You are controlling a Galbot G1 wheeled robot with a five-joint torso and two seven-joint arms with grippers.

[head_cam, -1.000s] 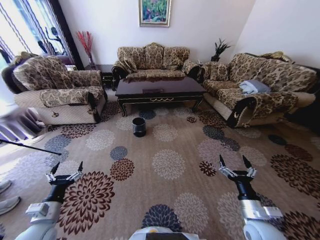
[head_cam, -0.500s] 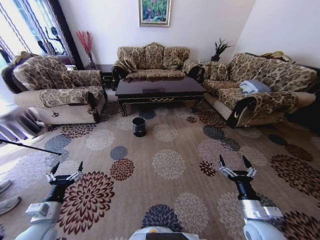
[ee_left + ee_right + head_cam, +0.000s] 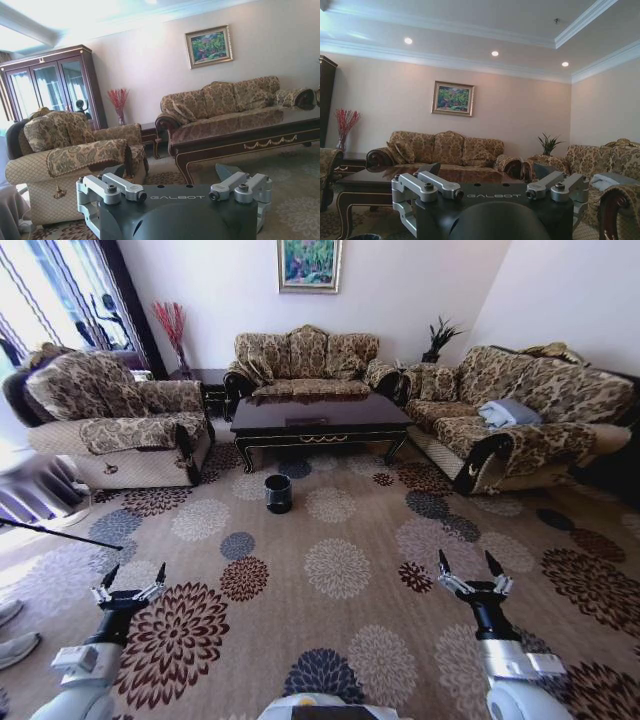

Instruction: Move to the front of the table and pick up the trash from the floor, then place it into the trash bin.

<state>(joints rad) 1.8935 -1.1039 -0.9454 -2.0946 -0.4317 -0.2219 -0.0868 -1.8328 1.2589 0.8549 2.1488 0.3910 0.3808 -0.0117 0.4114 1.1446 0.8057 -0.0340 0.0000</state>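
Risks: the robot stands well back from the desk (image 3: 318,418); no trash can be made out on the floor (image 3: 340,570) from here, so small scraps may be lost against the flower medallions and missed or driven over. The trash bin (image 3: 278,493), standing on the carpet just in front of the desk, is light-looking and could be knocked over on approach.

Left gripper (image 3: 129,583): high over the carpet at the robot's left, fingers spread, holding nothing.
Right gripper (image 3: 472,571): high at the robot's right, fingers spread, holding nothing.

Surroundings: armchair (image 3: 110,425) at left, sofa (image 3: 305,362) behind the desk, second sofa (image 3: 520,415) at right; they hem in the approach. A thin dark rod (image 3: 60,534) lies across the floor at far left.
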